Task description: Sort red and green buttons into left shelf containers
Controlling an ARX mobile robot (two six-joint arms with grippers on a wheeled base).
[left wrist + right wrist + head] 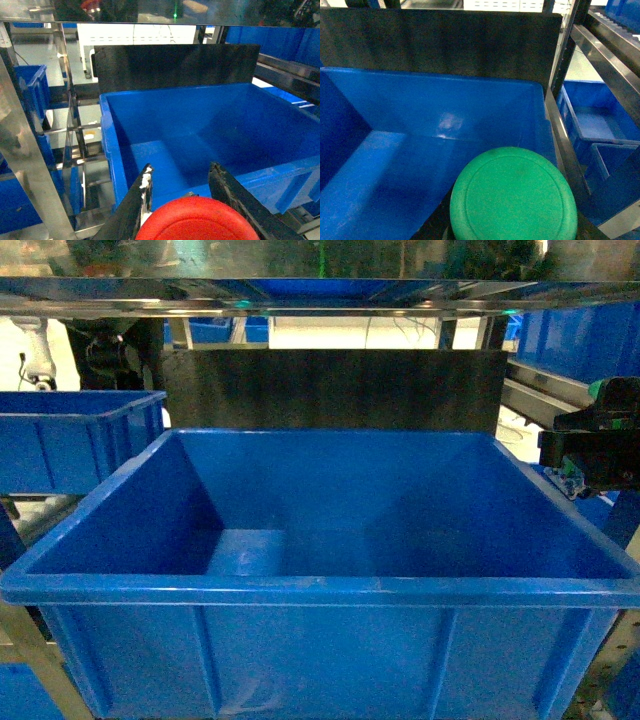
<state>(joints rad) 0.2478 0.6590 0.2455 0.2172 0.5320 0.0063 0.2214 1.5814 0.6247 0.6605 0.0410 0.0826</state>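
1. Right claw point(600, 445) sits by the big blue bin's point(300, 590) right rim; from the head view I cannot tell its grip.
2. Left claw point(182, 192) is clamped on the red button point(197, 220), near the bin's front rim.
3. Right wrist view: the green button point(512, 195) looks held over the bin. Move each button well past the rim before letting go.

Right arm point(600, 435): black blocky housing, green cap on top, small pale bracket underneath, possibly screws or connector, too blurry to confirm. Left gripper point(182, 187): two matte black tapered fingers point(235, 197), inner edge of one scuffed whitish. Right gripper's own parts barely visible in the wrist view.
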